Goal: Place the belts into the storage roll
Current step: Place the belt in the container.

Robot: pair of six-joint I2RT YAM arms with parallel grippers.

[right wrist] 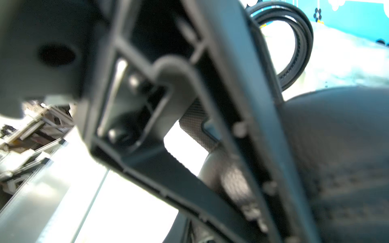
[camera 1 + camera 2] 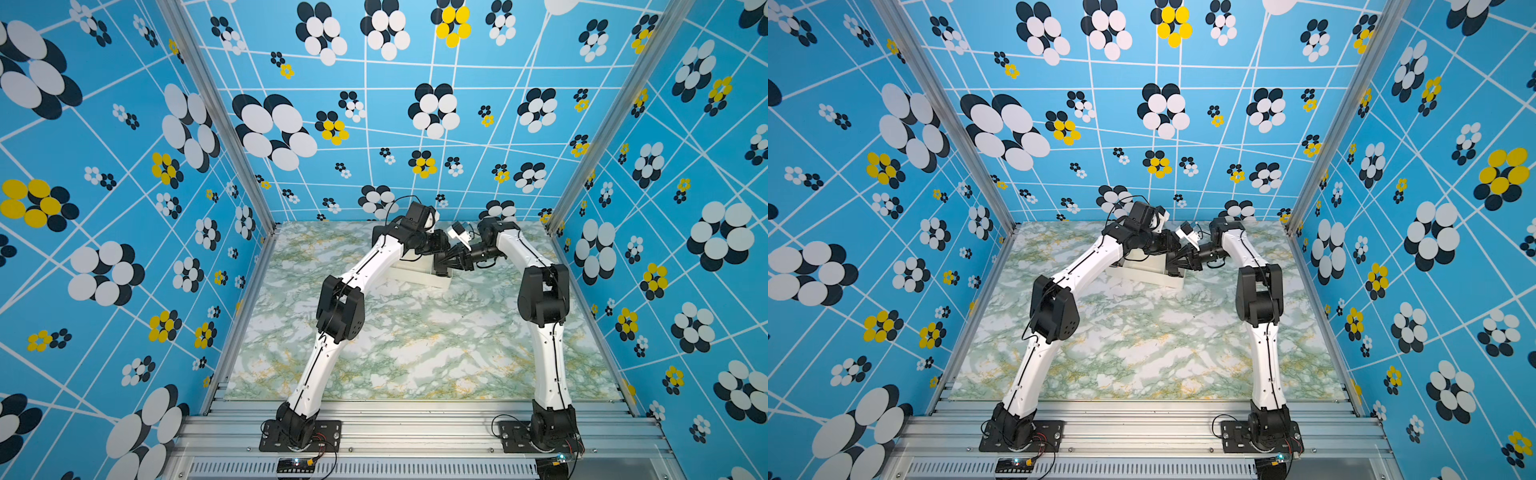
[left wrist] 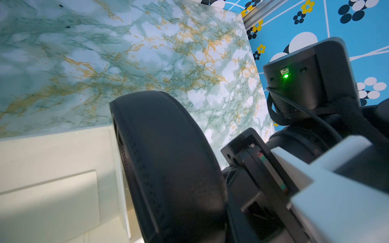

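On the green-and-gold marbled tabletop [image 2: 415, 340], the off-white rectangular plastic storage tray [image 3: 52, 168] is reached by both arms. One wound black leather belt coil [image 3: 168, 168] is seen upright at the tray's end, apparently being seated in the last compartment. A second black coil [image 1: 299, 42] is glimpsed nearby, and whether it is stowed cannot be told. How far the left gripper [image 2: 438, 249] is open is unclear; the right gripper [image 2: 453, 258] is slightly open.

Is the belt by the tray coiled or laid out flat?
Coiled. The left wrist view shows the belt as a rounded black roll standing on edge at the storage roll; whether it is seated inside, cannot tell.

Left arm [image 2: 374, 266] and right arm [image 2: 519, 253] arch forward, bending inward; left gripper [image 2: 441, 252] and right gripper [image 2: 451, 260] sit close together, the left one's opening unclear, the right one slightly open.
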